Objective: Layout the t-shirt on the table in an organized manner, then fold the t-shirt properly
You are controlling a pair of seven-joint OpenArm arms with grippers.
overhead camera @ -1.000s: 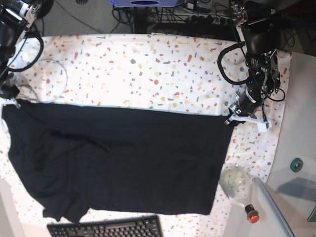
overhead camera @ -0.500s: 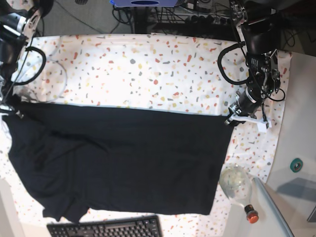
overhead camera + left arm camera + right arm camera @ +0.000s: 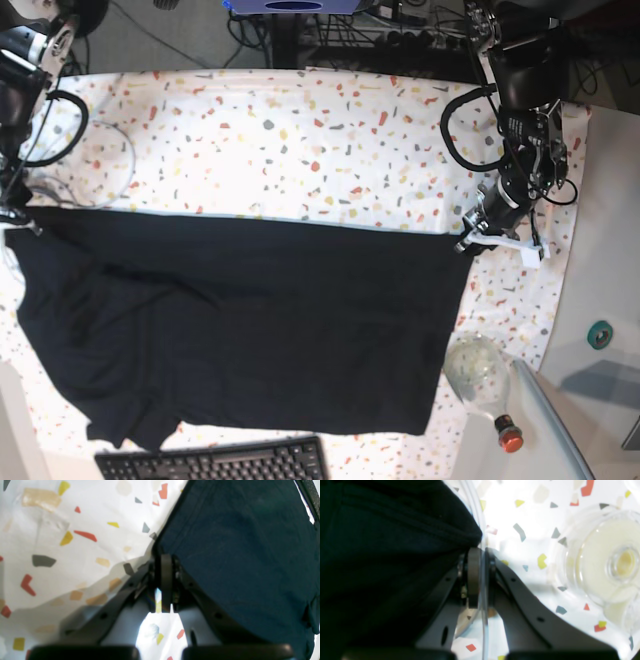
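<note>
A plain black short-sleeved fabric t-shirt point(image 3: 240, 325) lies spread, slightly wrinkled, across the white terrazzo-speckled clothed table point(image 3: 300, 140).

Far half of table point(image 3: 300, 130) bare — free passage. Near edge blocked: keyboard point(image 3: 215, 462), glass bottle point(image 3: 482, 378). Clear spool point(image 3: 607, 562) just beside right end effector point(image 3: 480, 555).

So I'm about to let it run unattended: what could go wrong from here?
1. The right hand has closed at the t-shirt corner with a clear plastic ring between its fingers; pulling may drag the ring along.
2. A clear bottle lies against the shirt's lower corner; folding could roll it.
3. The keyboard sits by the lower edge.
</note>
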